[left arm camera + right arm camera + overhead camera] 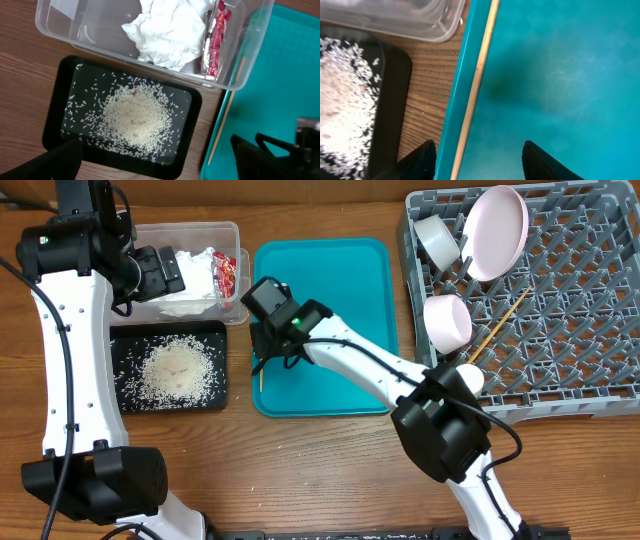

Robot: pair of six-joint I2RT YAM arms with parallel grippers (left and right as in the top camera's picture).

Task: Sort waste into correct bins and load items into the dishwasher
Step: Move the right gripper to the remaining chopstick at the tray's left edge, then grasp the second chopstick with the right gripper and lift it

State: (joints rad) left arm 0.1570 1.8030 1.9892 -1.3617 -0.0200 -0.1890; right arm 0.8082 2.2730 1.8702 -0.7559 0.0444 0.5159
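My right gripper [265, 348] [481, 162] is open and low over the left edge of the teal tray [340, 290]. It straddles a wooden chopstick [477, 75] [259, 376] that lies along the tray's inner rim. My left gripper [160, 272] [160, 167] is open and empty, above the clear tub [232, 232] and the black tray [215, 400]. The tub holds the crumpled napkin [167, 32] and the red wrapper [215, 40]. Rice [135, 117] lies in the black tray. The grey rack [580, 310] holds the plate [497, 232], pink bowl [437, 238], white bowl [447, 322], cup [472, 377] and a second chopstick [500, 325].
The tub and black tray sit close together left of the teal tray, with a narrow strip of wooden table [427, 85] between them. The right arm stretches across the teal tray from the front right.
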